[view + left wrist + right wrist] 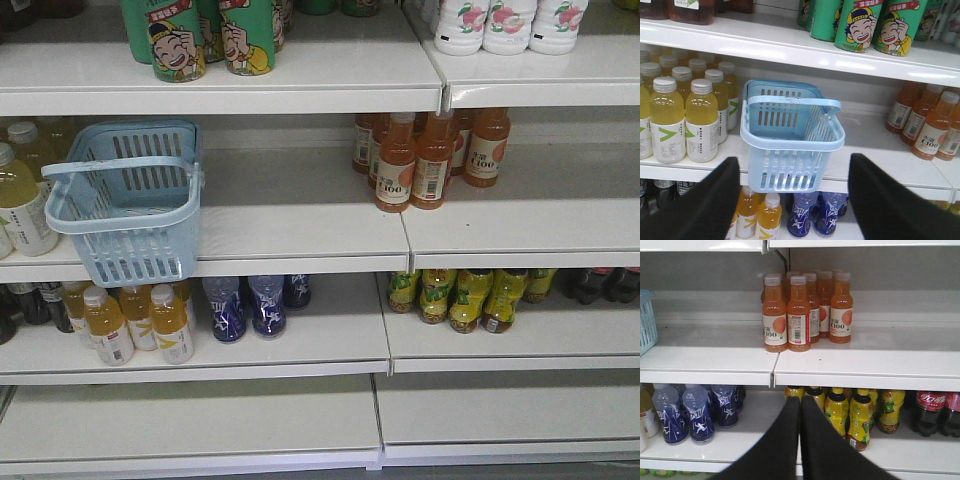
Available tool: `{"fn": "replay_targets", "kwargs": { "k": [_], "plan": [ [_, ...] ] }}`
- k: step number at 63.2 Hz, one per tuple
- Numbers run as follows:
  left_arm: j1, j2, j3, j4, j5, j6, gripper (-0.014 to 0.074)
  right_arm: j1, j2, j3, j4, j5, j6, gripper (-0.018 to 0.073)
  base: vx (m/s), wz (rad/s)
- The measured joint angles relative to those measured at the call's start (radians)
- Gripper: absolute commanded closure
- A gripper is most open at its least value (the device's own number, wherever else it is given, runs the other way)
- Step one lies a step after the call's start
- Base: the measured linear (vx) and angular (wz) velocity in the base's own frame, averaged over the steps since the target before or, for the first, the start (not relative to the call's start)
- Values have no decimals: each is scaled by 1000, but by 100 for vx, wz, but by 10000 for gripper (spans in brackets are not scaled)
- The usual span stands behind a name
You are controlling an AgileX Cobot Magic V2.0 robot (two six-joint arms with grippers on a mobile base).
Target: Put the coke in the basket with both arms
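The light blue basket (125, 205) sits toward the left end of the middle shelf (300, 235), overhanging its front edge; coke bottles show at the right of the shelf below; the left end effector (794, 160) gapes released, the right end effector (800, 401) is clenched, empty; a nudge could tip the basket off.

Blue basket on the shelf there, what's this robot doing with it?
Nothing is being handled yet. The light blue basket sits on the middle shelf, looking empty. The left gripper is open and faces it without touching. The right gripper is shut, holding nothing, and faces the orange bottles. Coke bottles show at the right of the shelf below.
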Motion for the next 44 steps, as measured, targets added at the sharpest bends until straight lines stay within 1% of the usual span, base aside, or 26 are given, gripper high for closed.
{"fn": "replay_targets", "kwargs": {
  "k": [9, 13, 17, 21, 22, 25, 26, 31, 32, 35, 36, 39, 44],
  "plan": [
    [0, 1, 0, -1, 0, -36, 38, 0, 0, 0, 0, 0, 0, 569, 0, 0],
    [0, 2, 0, -15, -7, -81, 38, 0, 0, 0, 0, 0, 0, 569, 0, 0],
    [0, 5, 0, -63, -30, -156, 38, 0, 0, 0, 0, 0, 0, 569, 0, 0],
    [0, 15, 0, -148, -65, -251, 38, 0, 0, 0, 0, 0, 0, 569, 0, 0],
    [0, 19, 0, -187, -78, -287, 38, 0, 0, 0, 0, 0, 0, 569, 0, 0],
    [0, 37, 0, -272, -99, -359, 38, 0, 0, 0, 0, 0, 0, 569, 0, 0],
    [0, 48, 0, -316, -108, -392, 38, 0, 0, 0, 0, 0, 0, 569, 0, 0],
    [0, 100, 0, -487, -136, -488, 38, 0, 0, 0, 0, 0, 0, 569, 0, 0],
    [0, 116, 0, -527, -142, -498, 38, 0, 0, 0, 0, 0, 0, 569, 0, 0],
    [0, 148, 0, -602, -153, -518, 38, 0, 0, 0, 0, 0, 0, 569, 0, 0],
    [0, 164, 0, -637, -156, -523, 38, 0, 0, 0, 0, 0, 0, 569, 0, 0],
    [0, 199, 0, -711, -161, -527, 38, 0, 0, 0, 0, 0, 0, 569, 0, 0],
    [0, 252, -1, -802, -166, -530, 38, 0, 0, 0, 0, 0, 0, 569, 0, 0]
  ]
}}
